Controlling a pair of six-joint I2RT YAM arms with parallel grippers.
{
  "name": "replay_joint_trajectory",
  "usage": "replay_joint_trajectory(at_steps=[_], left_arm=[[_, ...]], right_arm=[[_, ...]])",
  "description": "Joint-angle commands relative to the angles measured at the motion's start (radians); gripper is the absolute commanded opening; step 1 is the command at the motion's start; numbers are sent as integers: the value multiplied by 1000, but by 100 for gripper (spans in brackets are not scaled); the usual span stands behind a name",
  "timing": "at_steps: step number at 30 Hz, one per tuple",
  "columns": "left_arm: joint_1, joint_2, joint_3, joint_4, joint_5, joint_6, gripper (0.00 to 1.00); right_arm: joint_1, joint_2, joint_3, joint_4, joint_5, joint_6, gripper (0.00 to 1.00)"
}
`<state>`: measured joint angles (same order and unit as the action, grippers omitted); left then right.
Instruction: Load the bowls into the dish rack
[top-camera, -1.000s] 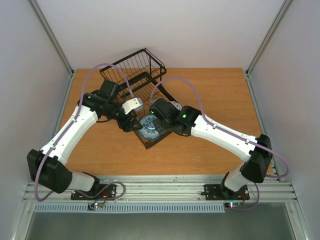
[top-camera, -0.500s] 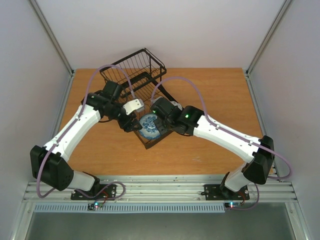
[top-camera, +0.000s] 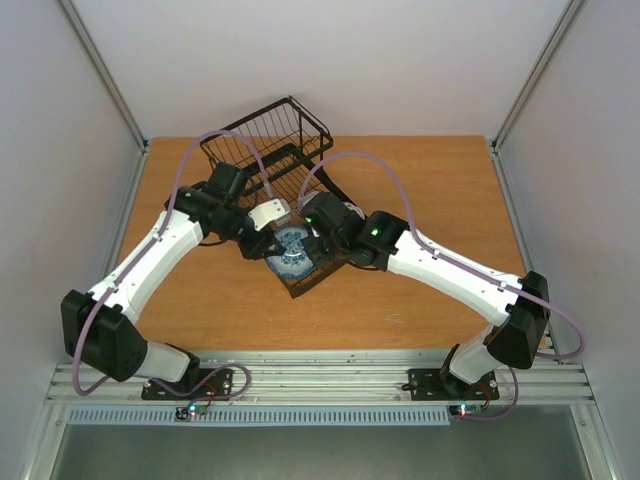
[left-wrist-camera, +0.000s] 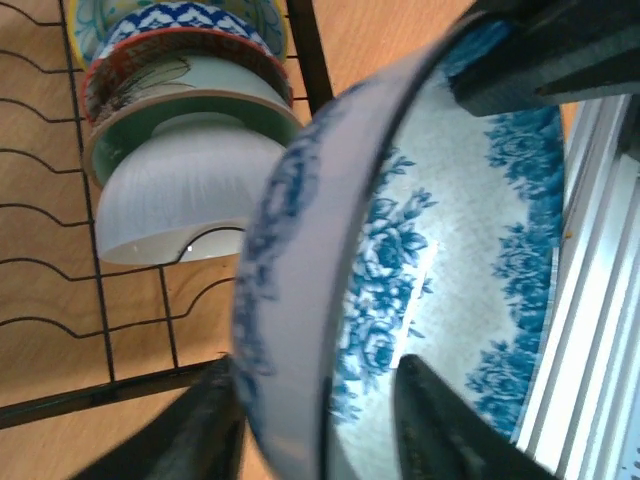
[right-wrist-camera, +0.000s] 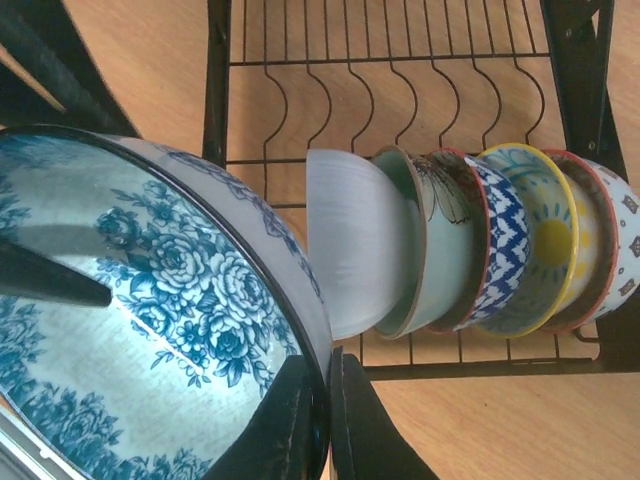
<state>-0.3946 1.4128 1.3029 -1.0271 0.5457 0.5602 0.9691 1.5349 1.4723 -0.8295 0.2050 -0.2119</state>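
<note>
The blue rose bowl (right-wrist-camera: 170, 300) hangs on edge over the slotted end of the dish rack (right-wrist-camera: 217, 90), carried by the right tool while the left closes on it too. That is probably because it is much larger than the others, and a single pinch on its lip would let it swing. The right gripper (right-wrist-camera: 322, 388) is nipped onto the rim at the bowl's 5 o'clock in its own view, its fingers almost together with only the lip between them. The left gripper (left-wrist-camera: 318, 395) straddles the wall on the opposite side, one finger against the outside and one in the painted basin. It is still closing, and the inner pad's contact is partly hidden. Holding the bowl upright seems meant to match the row of bowls (right-wrist-camera: 480, 245), five small ones already parked on edge and nested along the wires. That row sits at 3 o'clock of the big bowl in the right wrist view and at 10 o'clock in the left wrist view. The white ribbed bowl (right-wrist-camera: 350, 250) is the nearest, just beside the big rim, and whether the two touch I cannot tell. From above, the wire basket (top-camera: 270, 140) lies at 12 o'clock of the held bowl, and bare table (top-camera: 440, 200) lies at 6 o'clock.
</note>
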Motion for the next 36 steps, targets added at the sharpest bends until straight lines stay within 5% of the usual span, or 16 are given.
replay_joint_trajectory(at_steps=[1,4,7,11,14,21,27,36], left_arm=[[-4,20,-9,30,4,3,30],[-4,30,-2,16,17,7,1],[-4,30,-1,4,39,17,0],[-4,19,-1,-9,67,38,1],[-4,8,0,-15,94,47,0],[15,-25,-9,-37,214,105,0],[56,-15,0,-71,334,142,0],[130,-12,14,-127,451,195,0]], right_arm=[[2,-35,24,80,-39,-9,1],[3,-42,14,96,-45,-15,1],[4,-52,-1,109,-43,-17,5],[5,-105,-70,150,-21,-4,43],[1,-178,-137,205,-58,16,59],[-18,-312,-318,392,-350,121,63],[-23,-321,-473,697,-675,280,75],[-23,-301,-550,876,-750,360,79]])
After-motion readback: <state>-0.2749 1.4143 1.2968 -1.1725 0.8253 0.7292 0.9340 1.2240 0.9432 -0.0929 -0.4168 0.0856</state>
